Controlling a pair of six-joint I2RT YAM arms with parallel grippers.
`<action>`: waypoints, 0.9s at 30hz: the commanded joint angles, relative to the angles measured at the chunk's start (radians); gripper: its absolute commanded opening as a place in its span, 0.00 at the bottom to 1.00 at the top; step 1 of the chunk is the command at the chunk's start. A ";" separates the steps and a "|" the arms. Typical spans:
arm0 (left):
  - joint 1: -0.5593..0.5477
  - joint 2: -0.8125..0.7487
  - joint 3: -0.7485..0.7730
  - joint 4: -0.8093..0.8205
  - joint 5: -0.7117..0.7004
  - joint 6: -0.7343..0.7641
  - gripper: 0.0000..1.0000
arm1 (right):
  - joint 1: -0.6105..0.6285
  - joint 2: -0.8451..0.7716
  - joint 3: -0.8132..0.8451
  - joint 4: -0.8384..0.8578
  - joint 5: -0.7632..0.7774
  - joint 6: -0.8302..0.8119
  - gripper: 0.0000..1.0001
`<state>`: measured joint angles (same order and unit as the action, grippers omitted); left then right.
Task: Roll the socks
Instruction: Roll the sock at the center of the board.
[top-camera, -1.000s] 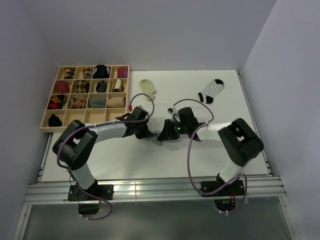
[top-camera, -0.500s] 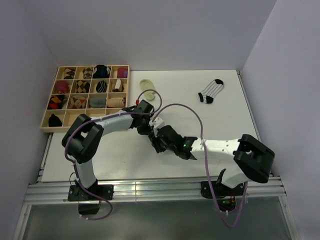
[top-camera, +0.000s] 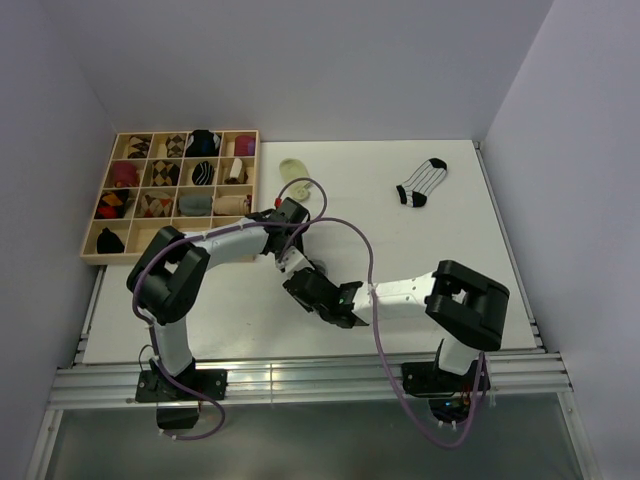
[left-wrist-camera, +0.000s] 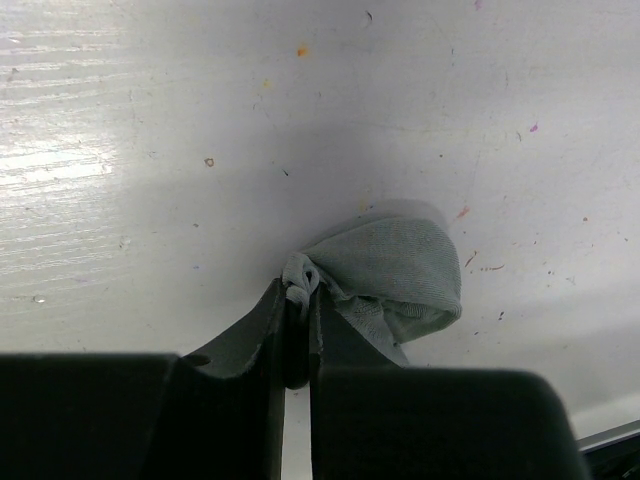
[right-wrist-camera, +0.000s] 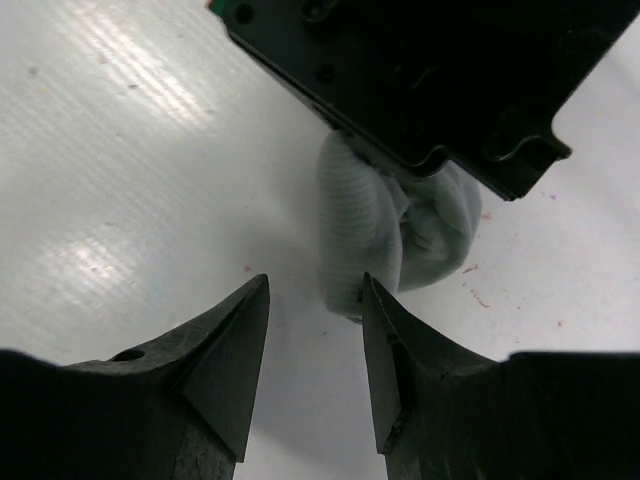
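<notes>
- rolled sock (left-wrist-camera: 400, 275): pale grey-green, finely ribbed.
- striped sock (top-camera: 421, 183) near the far right corner: white with thin black lines, black heel and toe.
- plain sock (top-camera: 294, 172) by the far edge: pale yellow.
- wooden tray (top-camera: 185, 132): light tan.
- table (top-camera: 480, 270): white.

White table (top-camera: 470, 225), boxed in on three sides by plain lilac-grey walls: back wall (top-camera: 320, 60), left wall (top-camera: 40, 150), right wall (top-camera: 585, 150). Along the near edge, a ribbed aluminium rail (top-camera: 300, 378) and, below that, a darker grey-green strip (top-camera: 320, 440). Seen close, fine grain in the white surface, tiny orange and pink specks (left-wrist-camera: 301, 50), soft patches of glare (left-wrist-camera: 60, 160) — otherwise even, diffuse light.
</notes>
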<state>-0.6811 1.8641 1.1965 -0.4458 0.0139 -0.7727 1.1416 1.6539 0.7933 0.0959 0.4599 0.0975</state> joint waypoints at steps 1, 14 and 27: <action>0.002 0.021 0.023 -0.031 0.009 0.026 0.03 | 0.004 0.030 0.043 0.018 0.115 -0.009 0.49; 0.000 0.009 0.020 -0.021 0.018 0.046 0.06 | 0.004 0.173 0.090 -0.034 0.129 0.025 0.24; 0.017 -0.164 -0.032 0.085 -0.113 -0.030 0.59 | -0.144 -0.017 0.006 -0.088 -0.317 0.172 0.00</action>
<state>-0.6666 1.8004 1.1786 -0.4198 -0.0280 -0.7685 1.0409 1.6886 0.8310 0.0444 0.3412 0.1951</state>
